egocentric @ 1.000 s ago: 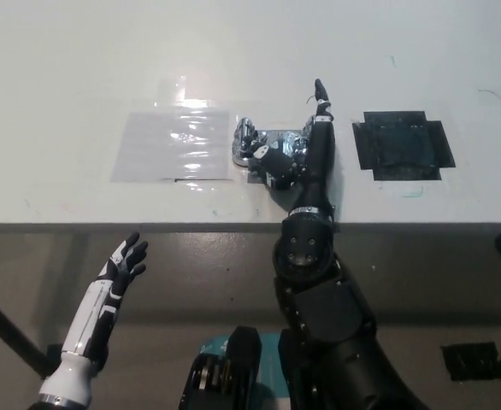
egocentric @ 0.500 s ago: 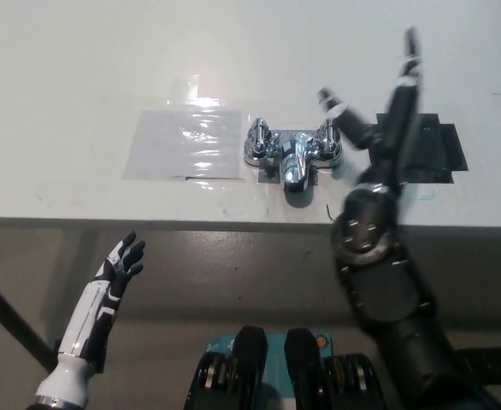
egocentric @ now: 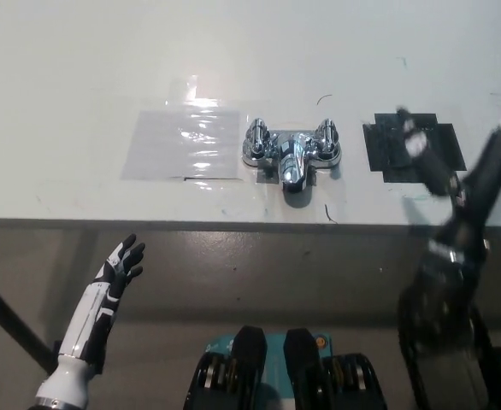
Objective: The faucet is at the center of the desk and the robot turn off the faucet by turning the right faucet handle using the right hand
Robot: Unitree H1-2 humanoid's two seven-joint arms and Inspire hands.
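— Where did you leave the right robot hand point(egocentric: 464, 166)?
— Raised at the far right, blurred, fingers spread, holding nothing, black forearm rising steeply.
— And your left robot hand point(egocentric: 120, 263)?
— It rested low left, fingers apart, empty.

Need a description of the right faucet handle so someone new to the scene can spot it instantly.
Start at the white desk and find the chrome faucet near the middle of its front edge, between a clear plastic sheet and a black taped square. The right faucet handle is the chrome knob on the side nearest the black square; its twin sits beside the clear sheet.
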